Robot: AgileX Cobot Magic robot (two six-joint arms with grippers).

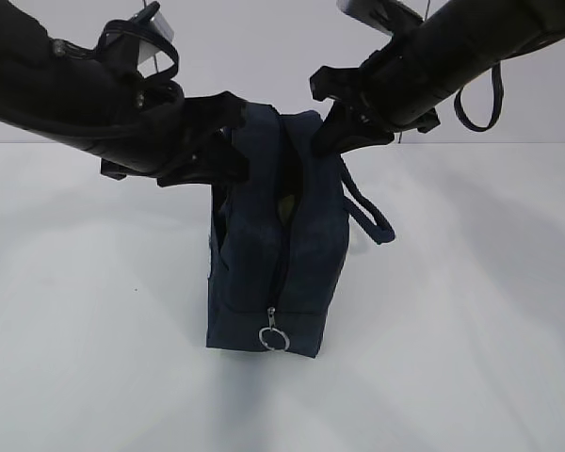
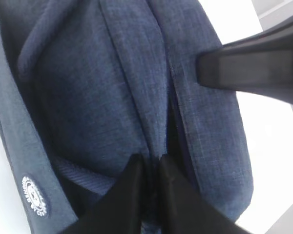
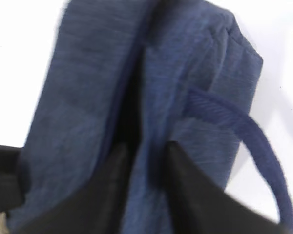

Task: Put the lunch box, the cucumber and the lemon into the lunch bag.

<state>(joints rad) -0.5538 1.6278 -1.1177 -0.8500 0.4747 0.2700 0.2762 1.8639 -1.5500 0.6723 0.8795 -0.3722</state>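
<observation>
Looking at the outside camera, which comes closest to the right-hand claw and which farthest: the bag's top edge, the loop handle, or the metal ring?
1. Top edge of the lunch bag, right at the right gripper.
2. Loop handle, just below, on the bag's right.
3. Metal ring pull, low on the near end.

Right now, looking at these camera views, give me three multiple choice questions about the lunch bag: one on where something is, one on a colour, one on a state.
1. Where is the metal ring pull on the lunch bag?
A. Low on the end facing the exterior camera
B. At the far top
C. Lying off the bag on the table

2. What colour is the bag?
A. Red
B. Dark navy
C. Yellow

3. What are the left gripper and the right gripper doing?
A. Both wide open above the bag
B. Both pinching bag fabric
C. Both holding a lemon

Answers: 1 A, the ring hangs near the bag's bottom front edge. 2 B, all views show navy fabric. 3 B, each wrist view shows fingers closed on cloth.
</observation>
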